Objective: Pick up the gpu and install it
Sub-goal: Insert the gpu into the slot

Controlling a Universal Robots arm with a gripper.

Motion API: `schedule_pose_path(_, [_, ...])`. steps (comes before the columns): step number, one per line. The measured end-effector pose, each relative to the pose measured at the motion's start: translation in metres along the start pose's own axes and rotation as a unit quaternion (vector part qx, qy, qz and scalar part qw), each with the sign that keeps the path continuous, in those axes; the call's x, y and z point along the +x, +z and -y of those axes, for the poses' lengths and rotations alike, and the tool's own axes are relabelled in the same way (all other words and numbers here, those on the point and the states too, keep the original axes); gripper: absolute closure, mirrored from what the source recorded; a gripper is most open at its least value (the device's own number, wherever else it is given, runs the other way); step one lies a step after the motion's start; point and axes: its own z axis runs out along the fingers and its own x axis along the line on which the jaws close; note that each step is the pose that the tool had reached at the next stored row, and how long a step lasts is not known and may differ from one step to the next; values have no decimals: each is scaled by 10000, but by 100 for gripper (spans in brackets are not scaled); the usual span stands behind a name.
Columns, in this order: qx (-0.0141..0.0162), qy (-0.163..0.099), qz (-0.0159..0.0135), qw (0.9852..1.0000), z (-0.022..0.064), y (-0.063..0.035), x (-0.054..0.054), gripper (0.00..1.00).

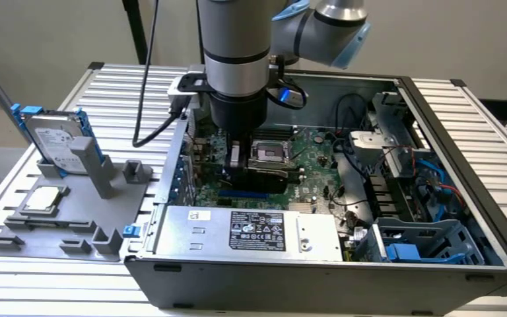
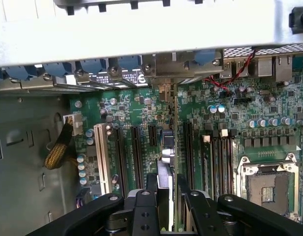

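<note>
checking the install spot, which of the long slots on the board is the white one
The white slot is the outermost of the row, on the side nearest the yellow braided cable. The others are black or blue, and the gripper holds the card edge-on over one of those.

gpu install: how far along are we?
Done: the thin flat gpu card is off the grey parts stand and inside the open grey computer case.
In hand: the black gripper grips it edge-on over the green motherboard, silver bracket end toward the rear slot openings.
Left: I cannot tell whether it is seated in a slot; the gripper has not let go.
</note>
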Motion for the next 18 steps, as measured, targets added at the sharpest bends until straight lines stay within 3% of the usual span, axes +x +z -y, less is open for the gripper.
schedule_pose_path(18, [-3, -57, 1, 10000, -22, 51, -19, 73])
